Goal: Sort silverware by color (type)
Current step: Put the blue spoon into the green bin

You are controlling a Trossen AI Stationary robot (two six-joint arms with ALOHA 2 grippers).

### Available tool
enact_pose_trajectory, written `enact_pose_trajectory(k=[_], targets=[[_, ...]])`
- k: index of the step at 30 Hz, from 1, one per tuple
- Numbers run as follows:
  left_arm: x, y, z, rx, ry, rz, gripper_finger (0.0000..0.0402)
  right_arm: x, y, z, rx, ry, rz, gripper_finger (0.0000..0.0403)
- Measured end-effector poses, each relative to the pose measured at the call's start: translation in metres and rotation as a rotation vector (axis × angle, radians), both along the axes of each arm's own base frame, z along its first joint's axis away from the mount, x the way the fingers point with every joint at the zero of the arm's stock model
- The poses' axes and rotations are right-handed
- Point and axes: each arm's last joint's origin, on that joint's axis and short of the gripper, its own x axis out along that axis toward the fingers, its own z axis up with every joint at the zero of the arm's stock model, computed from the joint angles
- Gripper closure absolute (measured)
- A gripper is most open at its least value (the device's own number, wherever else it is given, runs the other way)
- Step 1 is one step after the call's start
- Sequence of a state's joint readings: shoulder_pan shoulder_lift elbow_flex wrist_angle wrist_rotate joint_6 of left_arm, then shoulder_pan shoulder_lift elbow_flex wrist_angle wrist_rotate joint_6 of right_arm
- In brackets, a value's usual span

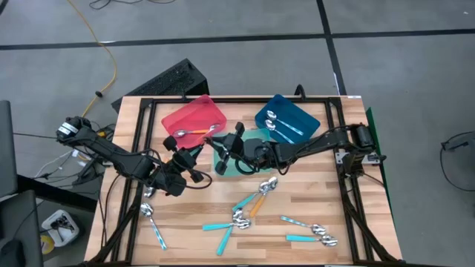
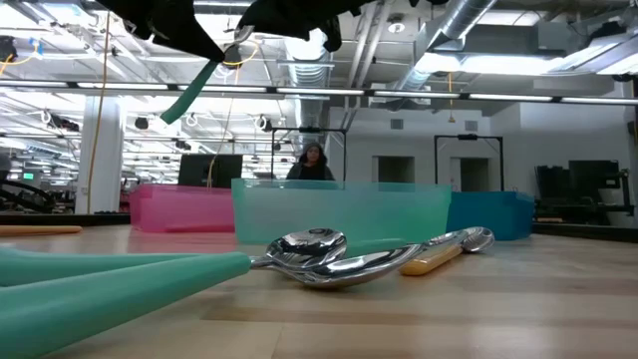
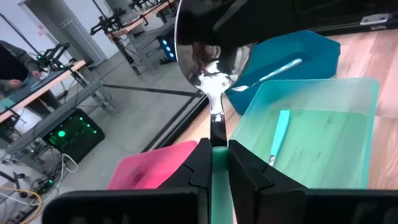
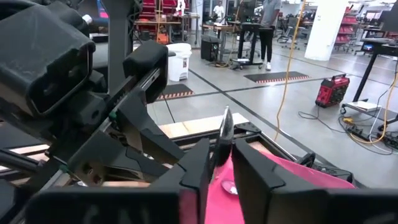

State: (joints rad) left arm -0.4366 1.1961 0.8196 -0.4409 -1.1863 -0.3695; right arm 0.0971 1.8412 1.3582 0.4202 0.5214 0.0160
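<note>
Spoons [image 1: 249, 211] lie loose on the near desk [image 1: 371, 215], unsorted. Mid-desk, above the teal tray [image 3: 348, 99], the left end effector [image 3: 214, 165] grips a teal-handled spoon [image 3: 211, 56], whose bowl sits between the right end effector's [image 4: 221, 163] fingers, apparently a handover. Farther back, few spoons lie in the red tray [image 1: 194, 117] and blue tray [image 1: 293, 113]; most sorting remains.

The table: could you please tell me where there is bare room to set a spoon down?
Bare wood lies on the table right of the spoon pile, and at the front left corner beside the lone teal spoon. The back is crowded with the red tray, teal tray and blue tray.
</note>
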Motion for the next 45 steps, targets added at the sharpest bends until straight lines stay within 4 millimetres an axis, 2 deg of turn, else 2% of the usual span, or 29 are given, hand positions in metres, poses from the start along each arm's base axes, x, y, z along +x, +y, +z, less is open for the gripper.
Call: enact_pose_trajectory(k=[6,16,22,28,32,35,37,39,41,45], targets=[[0.0,-0.001,-0.001,-0.012,0.011,-0.017,0.0394,0.0,-0.001,-0.001,-0.004,0.01,-0.005,0.0378],[0.0,0.0,0.0,0.011,0.033,-0.025,0.0388,-0.001,0.003,0.001,0.044,-0.035,-0.025,0.0381],[-0.005,0.002,0.007,0.025,0.049,-0.053,0.0336,-0.005,0.007,0.008,0.06,-0.089,-0.134,0.0381],[-0.026,0.01,0.032,-0.02,-0.059,-0.064,0.0274,-0.017,0.004,0.033,0.039,-0.139,-0.168,0.0381],[-0.045,0.017,0.048,-0.06,-0.142,-0.07,0.026,-0.04,-0.002,0.059,-0.01,-0.094,-0.225,0.0381],[-0.056,0.022,0.056,-0.085,-0.183,-0.085,0.0259,-0.071,-0.008,0.083,-0.02,-0.118,-0.255,0.0381],[-0.063,0.024,0.059,-0.097,-0.198,-0.096,0.0258,-0.094,-0.012,0.091,-0.007,-0.161,-0.261,0.0381],[-0.068,0.025,0.062,-0.105,-0.211,-0.1,0.0258,-0.118,-0.016,0.087,0.021,-0.184,-0.272,0.0381],[-0.071,0.026,0.063,-0.11,-0.217,-0.106,0.0258,-0.14,-0.019,0.074,0.078,-0.227,-0.272,0.0381],[-0.073,0.027,0.064,-0.114,-0.225,-0.109,0.0258,-0.174,-0.019,0.031,0.214,-0.345,-0.254,0.0381]])
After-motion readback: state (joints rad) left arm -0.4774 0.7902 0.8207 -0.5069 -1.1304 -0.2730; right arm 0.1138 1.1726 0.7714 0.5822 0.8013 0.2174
